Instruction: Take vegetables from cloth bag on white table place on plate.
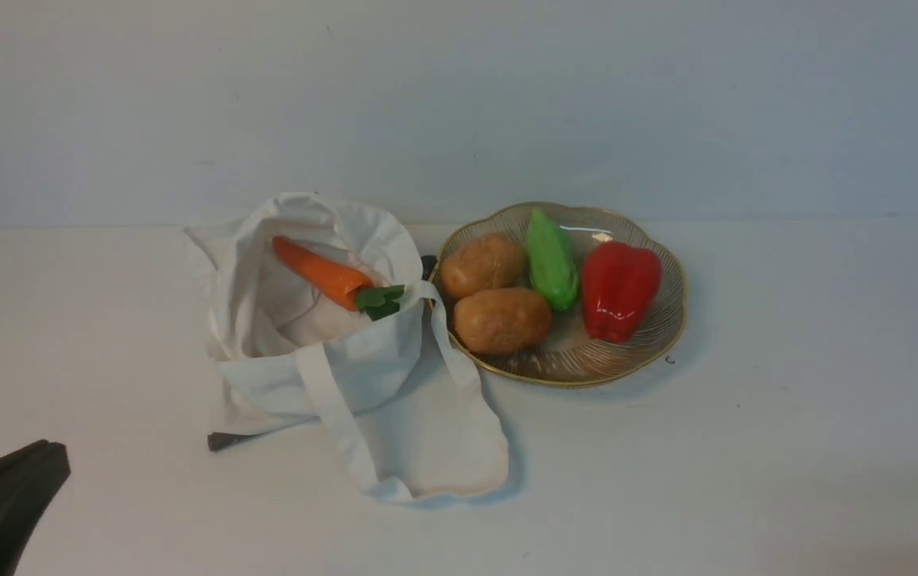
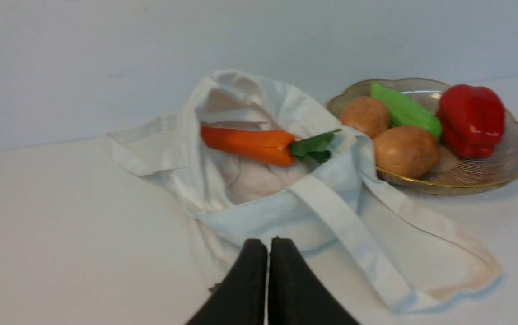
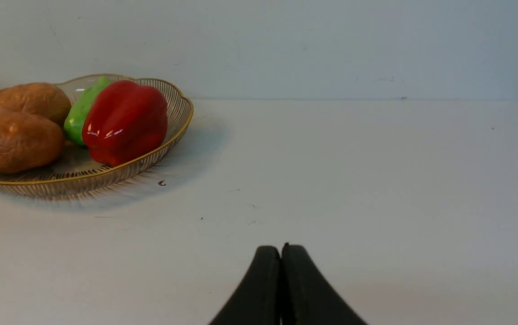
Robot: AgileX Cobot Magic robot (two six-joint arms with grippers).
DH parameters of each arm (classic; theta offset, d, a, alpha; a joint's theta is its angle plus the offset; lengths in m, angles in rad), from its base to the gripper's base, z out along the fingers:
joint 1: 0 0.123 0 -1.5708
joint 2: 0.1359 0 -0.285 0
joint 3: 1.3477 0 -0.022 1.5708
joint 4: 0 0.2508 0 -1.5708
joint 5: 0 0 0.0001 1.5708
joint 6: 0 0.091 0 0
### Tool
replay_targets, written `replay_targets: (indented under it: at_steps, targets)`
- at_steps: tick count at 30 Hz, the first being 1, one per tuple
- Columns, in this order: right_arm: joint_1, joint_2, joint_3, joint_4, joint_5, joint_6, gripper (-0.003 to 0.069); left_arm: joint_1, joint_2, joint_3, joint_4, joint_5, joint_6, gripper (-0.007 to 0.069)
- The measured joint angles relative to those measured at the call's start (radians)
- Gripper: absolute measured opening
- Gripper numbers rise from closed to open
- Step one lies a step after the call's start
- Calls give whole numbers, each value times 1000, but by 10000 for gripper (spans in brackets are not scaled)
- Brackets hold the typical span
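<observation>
Now the cloth bag (image 1: 362, 360) is slumping open on the white table (image 1: 787, 416), just left of the plate (image 1: 587, 364), with its soft white fabric bunching into folds. One vegetable, the orange carrot (image 1: 322, 274), is lying inside the bag's mouth, its dark green leaves (image 1: 380, 300) pointing toward the plate and resting against the bag's rim. A flat strap handle (image 1: 346, 424) is trailing from the bag across the tabletop toward the robot.

The plate, clear ribbed glass with a scalloped, gold-edged rim, is holding four items. Two rough brown potatoes (image 1: 481, 266) (image 1: 502, 320) are sitting on the side nearest the bag. Beside them the glossy bright green vegetable (image 1: 551, 260) is lying lengthwise. The shiny red bell pepper (image 1: 619, 290) is sitting on the far side from the bag.

The left gripper (image 2: 268, 241) is hovering on the robot's side of the bag, its black fingers pressing together and gripping nothing. The right gripper (image 3: 280, 247) is hanging over bare tabletop, well apart from the plate, its jaws likewise pinching together on nothing.
</observation>
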Motion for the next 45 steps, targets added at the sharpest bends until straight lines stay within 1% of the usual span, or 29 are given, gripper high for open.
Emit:
replay_targets:
  at_steps: [6,10,18,22,30,34,45]
  targets:
    - [0,0,0,0,0,0,-15,120,-55,82,14,-37,5,-5]
    - [0,0,0,0,0,0,-15,164,-100,135,16,-34,18,-5]
    - [0,0,0,0,0,0,-15,173,-252,242,32,-20,37,-5]
    - [0,0,0,0,0,0,-15,173,-311,254,32,6,37,-5]
    - [0,0,0,0,0,0,-15,195,-318,254,32,68,37,-5]
    - [0,0,0,0,0,0,-15,218,-318,255,32,135,37,-5]
    - [0,0,0,0,0,0,-15,221,-318,255,32,137,37,-5]
